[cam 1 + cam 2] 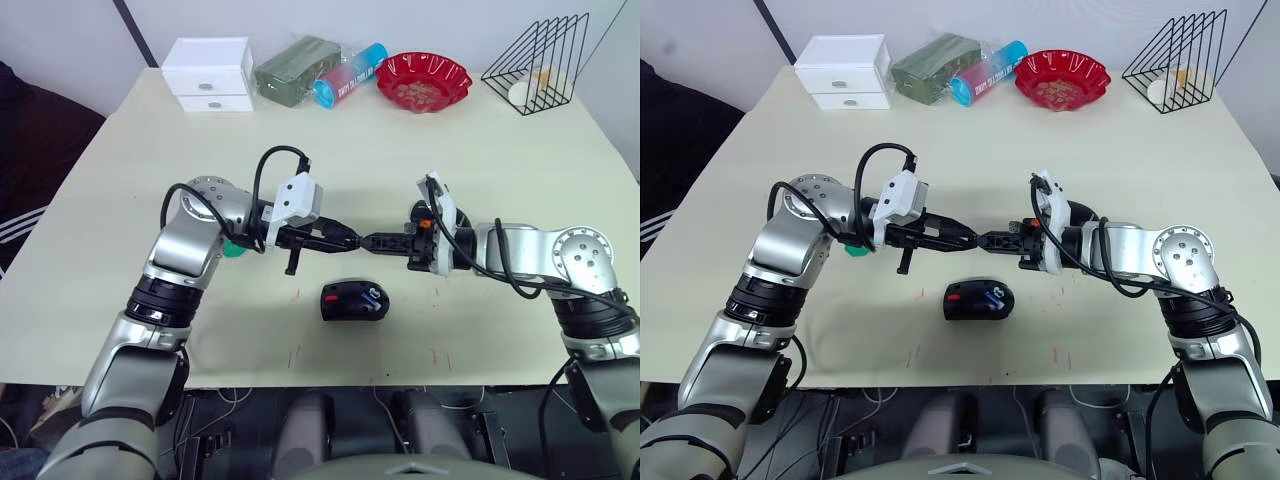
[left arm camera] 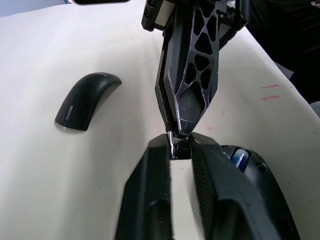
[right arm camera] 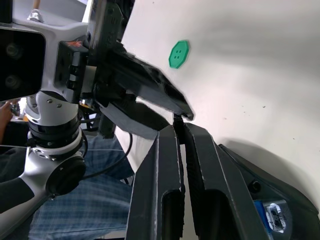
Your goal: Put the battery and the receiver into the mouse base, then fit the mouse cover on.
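Nearest the robot, the black oval mouse base (image 1: 354, 300) with its red patch lies open on the cream table (image 1: 120, 180), a blue-ended battery already seated inside. Just above it the 2 grippers meet tip to tip. The left gripper (image 1: 345, 240) stands narrowly parted around a tiny metal-and-black receiver (image 2: 175, 148), while the right gripper (image 1: 375, 241) pinches the same piece with jaws nearly closed. The receiver looks light, rigid and slick, so I judge it best held across its flat faces. The thin arched black plastic mouse cover (image 2: 86, 100) lies apart on the table; it probably flexes and wants an edge grip. Farther off sits a red bowl (image 1: 424, 79).
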Robot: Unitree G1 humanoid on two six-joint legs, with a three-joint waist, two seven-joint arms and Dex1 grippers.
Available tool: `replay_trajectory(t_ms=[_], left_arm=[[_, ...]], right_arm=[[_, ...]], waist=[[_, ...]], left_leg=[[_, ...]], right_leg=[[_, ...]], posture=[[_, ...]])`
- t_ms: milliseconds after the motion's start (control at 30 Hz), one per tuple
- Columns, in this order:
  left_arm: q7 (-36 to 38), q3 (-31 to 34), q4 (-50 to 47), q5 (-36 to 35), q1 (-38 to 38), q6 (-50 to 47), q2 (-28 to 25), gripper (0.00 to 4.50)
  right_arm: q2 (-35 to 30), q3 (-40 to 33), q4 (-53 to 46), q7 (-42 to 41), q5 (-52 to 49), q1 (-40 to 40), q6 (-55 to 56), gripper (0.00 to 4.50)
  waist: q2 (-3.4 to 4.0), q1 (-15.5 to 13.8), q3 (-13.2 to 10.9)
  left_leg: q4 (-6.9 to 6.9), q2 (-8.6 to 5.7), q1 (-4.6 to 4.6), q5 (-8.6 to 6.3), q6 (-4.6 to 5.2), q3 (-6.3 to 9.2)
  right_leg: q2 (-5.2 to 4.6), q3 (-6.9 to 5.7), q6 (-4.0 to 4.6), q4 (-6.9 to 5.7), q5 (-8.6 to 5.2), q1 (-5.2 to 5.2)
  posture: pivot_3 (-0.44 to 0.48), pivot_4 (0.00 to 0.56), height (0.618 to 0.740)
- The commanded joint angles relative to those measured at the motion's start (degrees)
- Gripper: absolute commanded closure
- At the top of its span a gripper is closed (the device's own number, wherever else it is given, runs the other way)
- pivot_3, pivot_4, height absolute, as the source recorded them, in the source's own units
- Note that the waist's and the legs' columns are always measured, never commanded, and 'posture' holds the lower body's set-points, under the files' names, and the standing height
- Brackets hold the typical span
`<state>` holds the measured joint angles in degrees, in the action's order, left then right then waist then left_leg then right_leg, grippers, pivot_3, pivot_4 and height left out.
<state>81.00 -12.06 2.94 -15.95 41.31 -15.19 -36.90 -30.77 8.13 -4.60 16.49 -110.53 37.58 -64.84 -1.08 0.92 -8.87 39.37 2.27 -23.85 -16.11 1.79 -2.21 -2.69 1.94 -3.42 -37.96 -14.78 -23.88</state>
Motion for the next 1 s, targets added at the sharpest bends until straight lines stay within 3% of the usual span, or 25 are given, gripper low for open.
replay_trajectory(t_ms=[33, 167, 200, 733, 1000], left_arm=[[0.1, 1.5, -1.6, -1.3, -1.2, -0.3, -1.2, 2.13], [0.3, 1.7, -3.2, -2.2, -3.6, -0.8, -1.7, 0.25], [0.2, 1.8, -3.8, -2.4, -4.1, -1.0, -1.8, 0.04], [-3.5, -0.1, -11.9, -1.3, -15.7, -2.2, -4.2, 0.04], [-6.3, -2.0, -11.8, 1.7, -19.5, 0.6, -3.1, 0.04]], right_arm=[[-1.7, -2.0, -3.5, -2.4, -0.6, -0.6, 0.3, 4.5], [-3.7, -2.6, -4.3, -3.6, -0.8, -1.9, 0.8, 4.5], [-4.3, -2.8, -4.5, -3.8, -1.0, -2.2, 0.9, 4.5], [-12.6, -7.4, -8.9, -8.0, 1.4, -10.1, 2.4, 4.5], [-17.0, -11.9, -16.4, -24.7, 13.8, -15.2, 1.3, 4.5]], waist=[[0.0, 0.0, 0.0], [0.0, 0.0, 0.0], [0.0, 0.0, 0.0], [-0.01, -0.1, 0.0], [0.0, -0.3, 0.0]], left_leg=[[0.0, 0.0, 0.0, 0.0, 0.0, 0.0], [0.0, 0.0, 0.0, 0.0, 0.0, 0.0], [0.0, 0.01, 0.0, 0.0, 0.0, 0.0], [0.0, 0.02, 0.02, 0.0, 0.0, 0.01], [0.0, 0.01, 0.02, 0.0, 0.0, 0.03]], right_leg=[[0.0, 0.0, 0.0, 0.0, 0.0, 0.0], [0.0, 0.0, 0.0, 0.0, 0.0, 0.0], [-0.01, 0.0, 0.0, 0.0, 0.0, 0.0], [-0.02, 0.01, 0.0, 0.0, 0.0, 0.03], [-0.02, 0.0, 0.0, 0.04, 0.0, 0.04]], posture=[[0.0, 0.15, 0.74], [0.0, 0.15, 0.74], [0.0, 0.15, 0.74], [0.0, 0.15, 0.74], [0.0, 0.15, 0.74]])
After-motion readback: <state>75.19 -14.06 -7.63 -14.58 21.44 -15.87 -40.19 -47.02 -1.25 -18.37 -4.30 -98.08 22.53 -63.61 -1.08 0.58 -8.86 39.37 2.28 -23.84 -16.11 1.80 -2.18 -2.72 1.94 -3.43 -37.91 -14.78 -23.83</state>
